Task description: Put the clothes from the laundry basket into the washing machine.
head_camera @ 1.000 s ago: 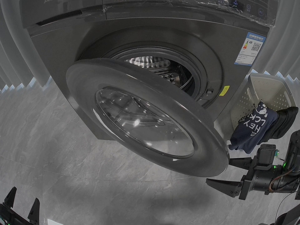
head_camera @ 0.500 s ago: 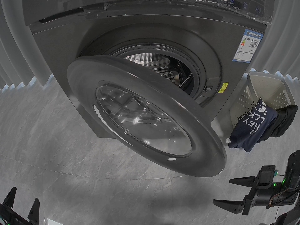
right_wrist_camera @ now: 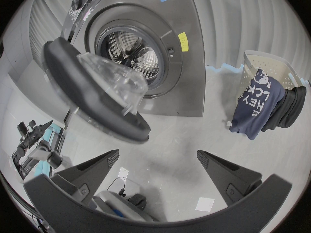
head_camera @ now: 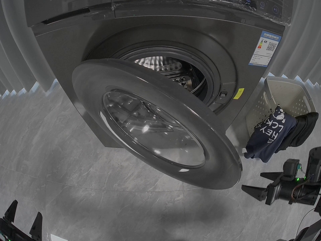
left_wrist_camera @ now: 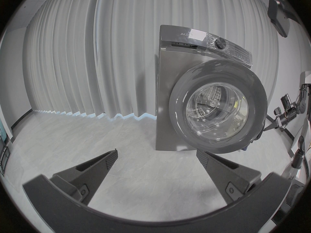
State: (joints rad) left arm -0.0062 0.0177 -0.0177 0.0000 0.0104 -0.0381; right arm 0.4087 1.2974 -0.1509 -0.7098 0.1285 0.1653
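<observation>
The right claw (head_camera: 252, 181), spread apart and empty, is moving down toward the laundry basket (head_camera: 291, 96), where the navy T-shirt (head_camera: 271, 136) is hanging over the rim; probably a grasp is coming.

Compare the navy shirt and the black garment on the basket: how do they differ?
The navy shirt carries white print, while the black garment looks plain. The navy shirt hangs farther down the outside of the laundry basket, and the black garment hangs shorter. The navy shirt sits on the side nearer the washing machine, with the black garment beyond it. Both drape over the basket's rim, outside the machine.
</observation>
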